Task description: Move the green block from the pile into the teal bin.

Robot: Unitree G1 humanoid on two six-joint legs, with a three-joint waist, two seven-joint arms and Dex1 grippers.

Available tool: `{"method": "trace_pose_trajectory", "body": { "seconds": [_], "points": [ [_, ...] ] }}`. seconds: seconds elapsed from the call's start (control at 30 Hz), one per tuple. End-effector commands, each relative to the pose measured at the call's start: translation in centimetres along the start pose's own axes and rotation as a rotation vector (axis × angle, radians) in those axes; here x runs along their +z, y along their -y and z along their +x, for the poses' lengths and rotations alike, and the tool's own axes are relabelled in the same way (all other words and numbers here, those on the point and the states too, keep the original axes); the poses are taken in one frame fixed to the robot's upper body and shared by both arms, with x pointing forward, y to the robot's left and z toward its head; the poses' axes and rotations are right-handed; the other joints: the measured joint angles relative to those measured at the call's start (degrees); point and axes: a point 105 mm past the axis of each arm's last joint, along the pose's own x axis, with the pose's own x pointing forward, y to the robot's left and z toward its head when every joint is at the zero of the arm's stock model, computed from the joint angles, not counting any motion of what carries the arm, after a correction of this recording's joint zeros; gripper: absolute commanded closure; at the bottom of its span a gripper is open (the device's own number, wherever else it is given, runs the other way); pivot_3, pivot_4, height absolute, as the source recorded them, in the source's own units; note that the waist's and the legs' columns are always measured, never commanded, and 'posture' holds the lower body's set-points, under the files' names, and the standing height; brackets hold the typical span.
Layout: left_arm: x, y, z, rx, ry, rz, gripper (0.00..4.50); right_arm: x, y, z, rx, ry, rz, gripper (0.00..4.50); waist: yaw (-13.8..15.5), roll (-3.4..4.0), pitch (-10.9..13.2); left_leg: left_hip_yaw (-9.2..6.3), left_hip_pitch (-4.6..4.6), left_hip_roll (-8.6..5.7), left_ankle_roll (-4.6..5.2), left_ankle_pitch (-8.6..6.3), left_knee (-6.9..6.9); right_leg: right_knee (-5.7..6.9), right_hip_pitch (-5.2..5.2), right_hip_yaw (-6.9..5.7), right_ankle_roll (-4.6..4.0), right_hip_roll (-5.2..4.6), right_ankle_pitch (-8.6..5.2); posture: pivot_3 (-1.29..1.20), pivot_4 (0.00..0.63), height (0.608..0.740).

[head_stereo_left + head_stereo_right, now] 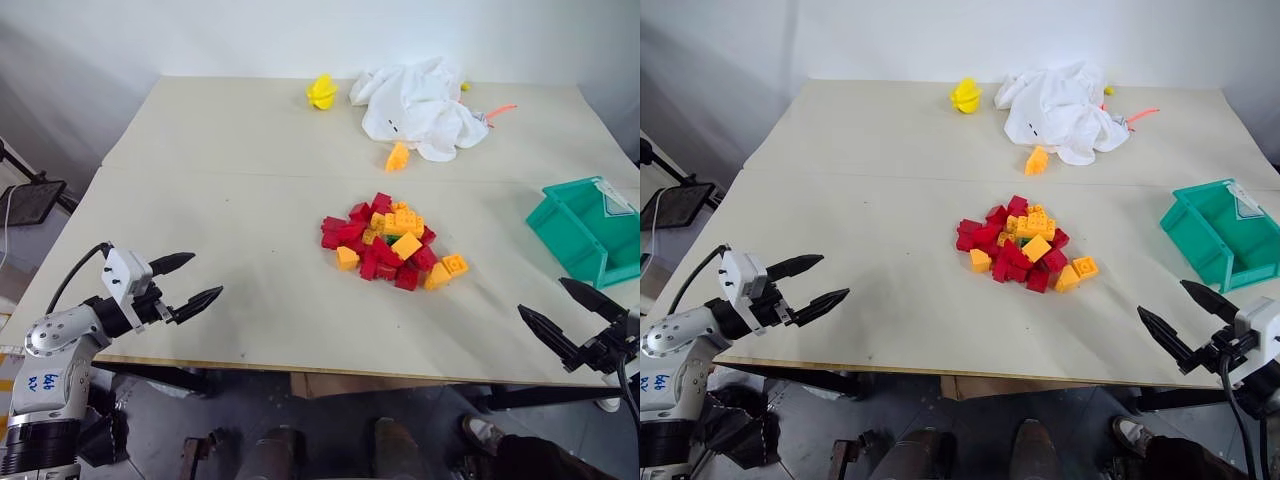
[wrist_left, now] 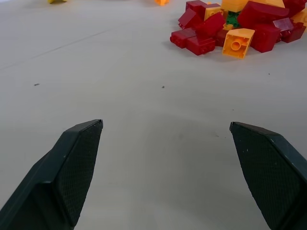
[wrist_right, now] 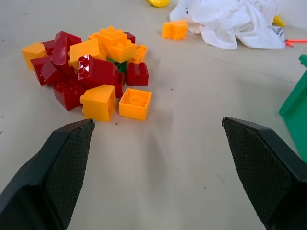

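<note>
- I log the pile [image 1: 392, 246] at table centre, green block [image 2: 233, 19] buried inside.
- Teal bin [image 1: 578, 232] at 3 o'clock.
- Left gripper [image 1: 187, 283] and right gripper [image 1: 570, 315]: both spread wide, empty.

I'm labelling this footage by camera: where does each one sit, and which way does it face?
Left eye: on the head, looking forward and down over the table; pile central, bin at right, both arms at the near edge.
Right eye: beside it, same scene.
Left wrist: low over the table, facing the pile; its open fingers rise from below.
Right wrist: low, facing the pile and white cloth; its open fingers below.
Both wrist views share the pile, with the green block half buried.
</note>
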Motion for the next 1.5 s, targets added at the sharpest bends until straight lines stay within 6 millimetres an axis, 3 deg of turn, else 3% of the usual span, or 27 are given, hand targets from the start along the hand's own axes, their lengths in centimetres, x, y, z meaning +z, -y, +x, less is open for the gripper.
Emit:
{"method": "trace_pose_trajectory", "body": {
  "seconds": [0.03,0.1,0.2,0.27,0.33,0.43,0.57,0.73,0.83,1.03,1.23,1.3,1.4,1.5],
  "points": [
    [0.9,-0.3,-0.2,0.012,0.004,0.057,0.00,0.9,0.2,0.2,-0.022,0.049,-0.029,0.03,0.01,0.00,0.00,0.00,0.03,0.00,0.00,0.00,-0.01,-0.02,0.03,0.00,0.00,0.00,0.00,0.00,0.150,0.740],
    [1.1,-0.4,0.1,0.024,0.026,0.028,0.00,0.8,0.1,0.4,-0.028,0.058,-0.024,0.03,0.03,0.00,0.00,0.00,0.06,0.01,0.00,0.00,-0.01,-0.03,0.06,0.00,0.00,0.00,0.00,0.00,0.150,0.740],
    [1.8,1.2,0.9,-0.084,0.055,0.019,0.00,0.6,0.5,0.1,-0.060,0.058,-0.017,0.03,0.06,0.00,0.00,0.00,0.06,0.01,0.00,0.00,-0.02,-0.01,0.06,0.00,0.00,0.00,0.00,0.00,0.150,0.740],
    [2.9,3.2,2.4,-0.220,0.088,0.080,0.00,0.5,2.1,-1.6,-0.137,0.047,-0.011,0.03,0.35,0.00,0.00,0.00,0.06,0.00,0.02,-0.01,-0.01,0.01,0.10,0.01,0.00,-0.01,0.00,0.00,0.150,0.740],
    [3.4,4.0,3.2,-0.271,0.107,0.109,0.00,0.5,2.8,-2.5,-0.164,0.041,-0.010,0.03,1.17,0.00,0.00,-0.05,0.09,-0.04,0.04,-0.02,0.01,-0.13,0.22,-0.02,0.00,-0.02,0.00,0.00,0.150,0.740],
    [3.8,5.0,3.7,-0.353,0.122,0.119,0.00,0.2,2.6,-3.0,-0.127,0.018,-0.010,0.62,1.27,0.00,0.00,-0.01,0.17,-0.02,0.03,-0.04,-0.04,-0.19,0.24,-0.01,0.00,-0.01,0.00,0.00,0.150,0.740],
    [3.7,5.9,4.1,-0.445,0.119,0.095,0.00,0.2,-0.1,-1.7,0.070,-0.023,-0.028,1.87,0.78,0.01,0.00,0.19,0.28,0.11,0.00,-0.05,-0.11,-0.18,0.25,0.02,-0.04,0.06,-0.02,0.00,0.150,0.740],
    [3.8,5.4,4.2,-0.425,0.126,0.097,0.00,0.6,-2.4,0.4,0.249,-0.023,0.001,3.62,-0.08,0.01,0.00,0.32,0.40,0.25,0.00,-0.05,-0.07,-0.15,0.31,0.05,-0.04,0.12,-0.02,0.00,0.150,0.740],
    [3.4,4.5,3.7,-0.363,0.123,0.073,0.00,0.2,-4.7,2.5,0.404,-0.084,0.017,4.49,-0.08,0.00,0.00,0.31,0.38,0.26,-0.01,-0.06,-0.07,-0.17,0.31,0.04,-0.04,0.13,-0.02,0.00,0.150,0.740],
    [1.7,1.8,1.7,-0.143,0.115,-0.004,0.00,0.2,-7.9,9.5,0.529,-0.103,0.037,4.49,-0.21,-0.01,0.00,0.31,0.37,0.33,-0.05,-0.08,-0.01,-0.17,0.26,0.03,-0.07,0.16,-0.01,0.00,0.150,0.740],
    [0.7,2.2,0.1,-0.107,0.082,-0.033,0.00,1.5,-10.1,17.1,0.566,-0.059,0.017,4.49,-0.24,-0.06,0.02,0.29,0.26,0.36,-0.11,-0.13,-0.02,-0.08,0.09,0.00,-0.16,0.18,-0.03,0.00,0.150,0.740],
    [1.2,2.9,0.4,-0.136,0.095,-0.033,0.00,1.6,-9.8,19.5,0.529,-0.078,0.016,4.49,-0.12,-0.06,0.02,0.34,0.22,0.37,-0.12,-0.12,-0.01,-0.05,-0.03,0.01,-0.18,0.18,-0.02,0.00,0.150,0.740],
    [2.4,4.2,1.5,-0.206,0.134,-0.028,0.00,2.3,-7.7,23.2,0.389,-0.079,-0.010,4.49,-0.05,-0.06,0.02,0.24,0.19,0.35,-0.14,-0.12,0.01,0.13,-0.10,-0.04,-0.30,0.17,-0.04,0.00,0.150,0.740],
    [3.5,5.0,2.4,-0.257,0.161,-0.020,0.00,2.7,-5.5,24.7,0.311,-0.089,-0.039,4.49,-0.05,-0.08,0.01,0.17,0.18,0.33,-0.14,-0.12,0.04,0.20,-0.09,-0.10,-0.37,0.17,0.01,0.00,0.150,0.740]
  ]
}}
